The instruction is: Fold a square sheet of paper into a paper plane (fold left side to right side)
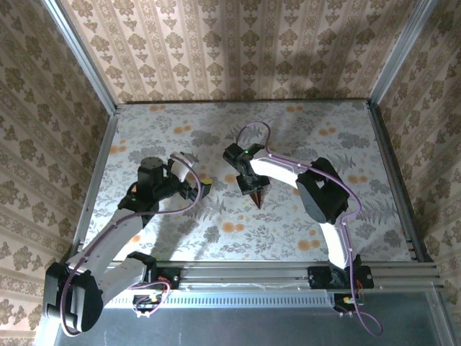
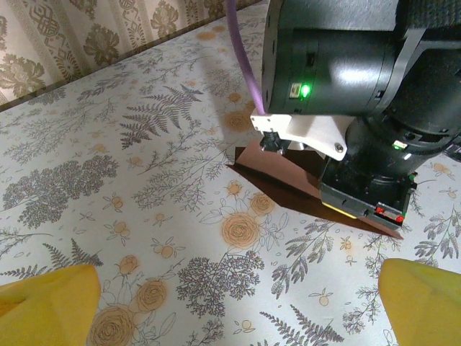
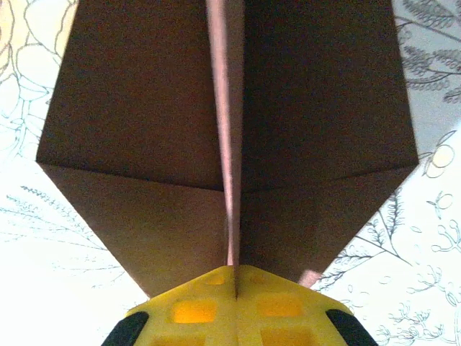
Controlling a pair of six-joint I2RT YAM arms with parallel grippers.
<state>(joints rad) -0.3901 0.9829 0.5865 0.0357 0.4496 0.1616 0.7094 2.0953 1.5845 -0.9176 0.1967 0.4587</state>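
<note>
Desk (image 1: 302, 144) first: its fern-print top carries your two arms and one paper plane (image 3: 144, 144), dark reddish-brown, lying near the middle. Your right pincer (image 3: 236, 277) is pressed together on the plane's centre ridge. Your left pincer (image 2: 238, 299) stands spread wide nearby, facing it.

The dark reddish-brown paper plane (image 3: 137, 108) looks matt and thin. The yellow plastic pads (image 3: 194, 311) of the right end effector (image 3: 236, 285) are pocketed; the fern-printed counter (image 2: 108, 180) is matt.
</note>
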